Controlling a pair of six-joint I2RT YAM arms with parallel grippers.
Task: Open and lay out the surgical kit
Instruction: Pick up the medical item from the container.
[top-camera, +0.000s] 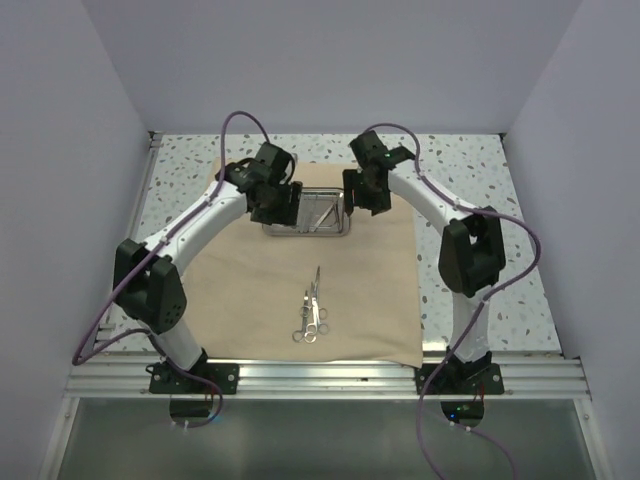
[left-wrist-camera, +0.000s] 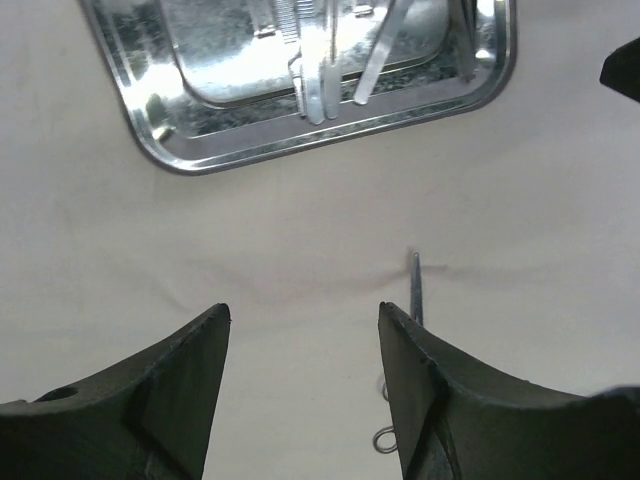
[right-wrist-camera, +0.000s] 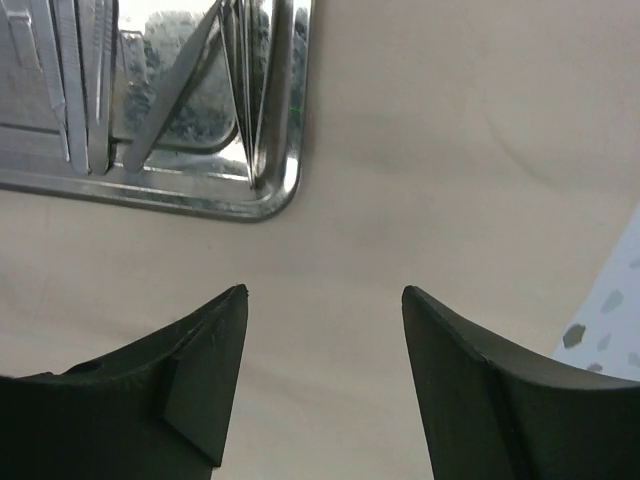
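Your left gripper (top-camera: 280, 205) hangs at the left end of the steel tray (top-camera: 305, 232), with its fingers spread apart and nothing between them. From its wrist camera you see only bare cloth in the gap, with the tray's rim well beyond the fingertips.

Your right gripper (top-camera: 362, 195) hangs at the tray's right end. Its fingers also stand apart and hold nothing, and the tray's corner lies ahead of them.

The tan cloth wrap (top-camera: 250, 290) lies unfolded and flat under the tray, spreading from it towards the arm bases.

Several thin silver tools (left-wrist-camera: 315, 70) lie inside the tray.

A small cluster of ring-handled instruments (top-camera: 312, 310) lies on the cloth on the tray's near side, well apart from it. Their tips point towards the tray and their rings point away.
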